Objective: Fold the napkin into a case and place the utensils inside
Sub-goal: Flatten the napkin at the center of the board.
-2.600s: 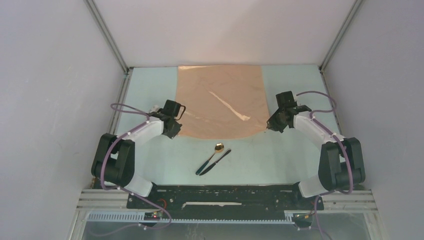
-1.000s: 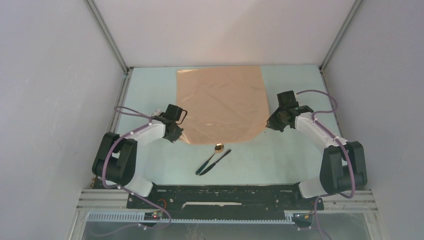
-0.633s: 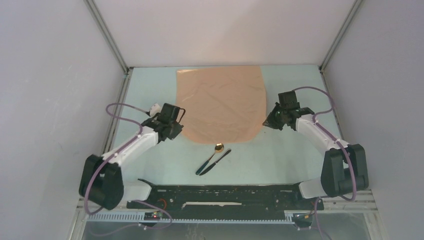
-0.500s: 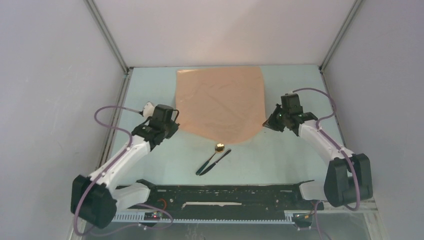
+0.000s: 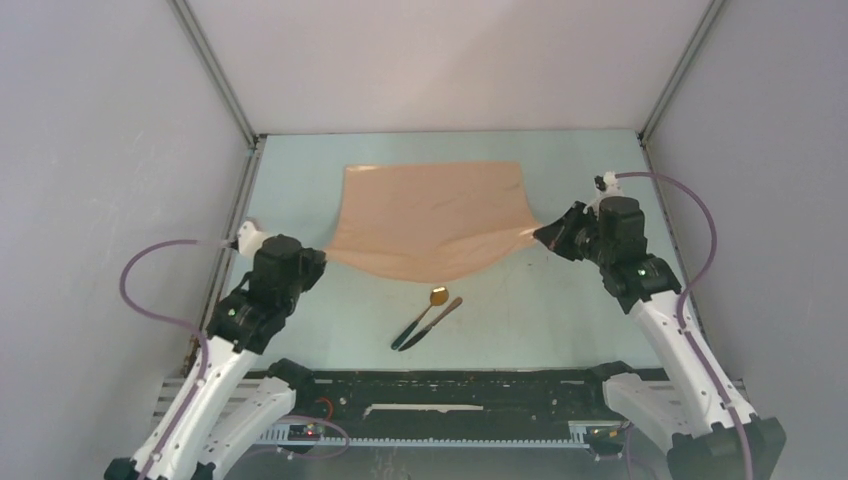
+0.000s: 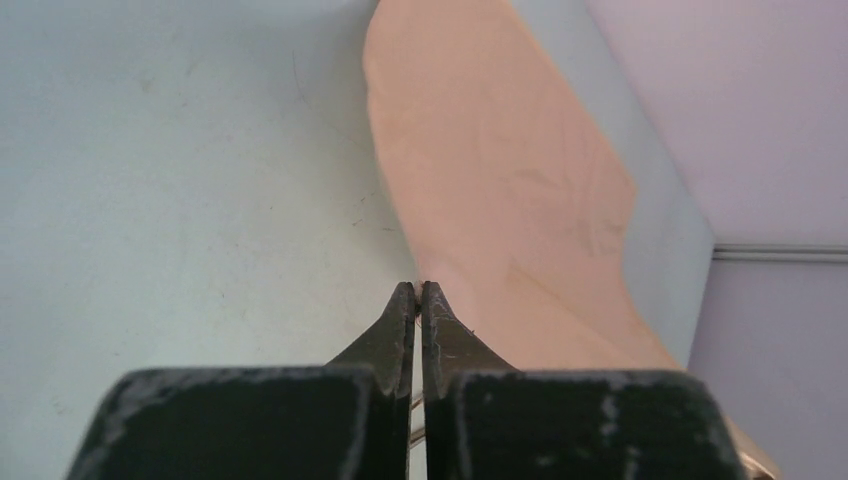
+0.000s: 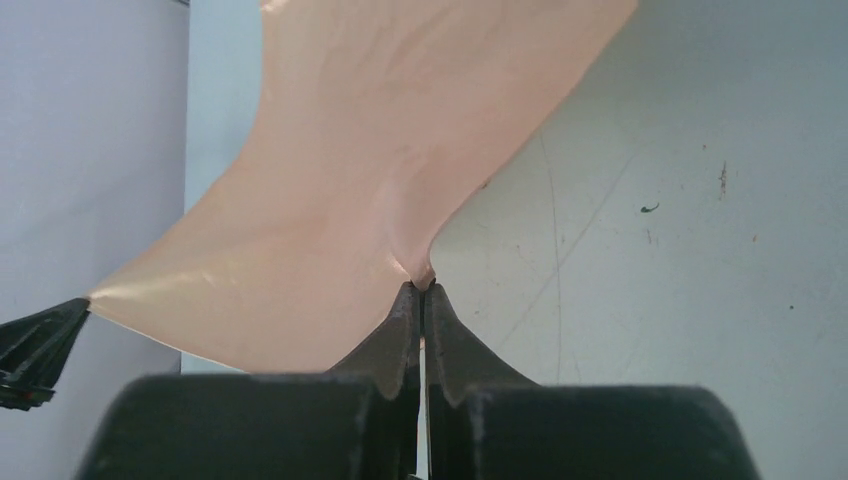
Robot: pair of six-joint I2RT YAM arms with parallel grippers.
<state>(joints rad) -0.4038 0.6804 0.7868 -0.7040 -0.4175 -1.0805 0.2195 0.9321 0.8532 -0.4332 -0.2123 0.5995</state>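
Peach-tan napkin (image 5: 430,210) stretched as one open sheet between two robot grippers, seen from above and from each wrist.

The left gripper (image 5: 320,254) has its two dark fingers pressed together on the near left corner of the cloth. In the left wrist view the fingertips meet with no gap, and the napkin runs from them up and to the right, away from the gripper.

The right gripper (image 5: 541,232) is clamped the same way on the near right corner. In the right wrist view a small pinch of fabric sits right at the closed tips, and the cloth fans out ahead and to the left of them. The tip of the left gripper shows at the far left edge of that view, at the other corner.

Between the two grippers the near edge of the napkin sags in a shallow downward curve. The far end of the cloth, well ahead of both grippers, lies on the pale green table (image 5: 580,300). The sheet is unfolded, with no pouch or flap formed.

The utensils lie on the table between the grippers, nearer the arm bases than the fingertips. The spoon (image 5: 421,317) points its gold bowl at the sagging edge, just short of it. The dark knife (image 5: 436,320) lies just beside the spoon, on the right gripper's side. Neither gripper touches them.
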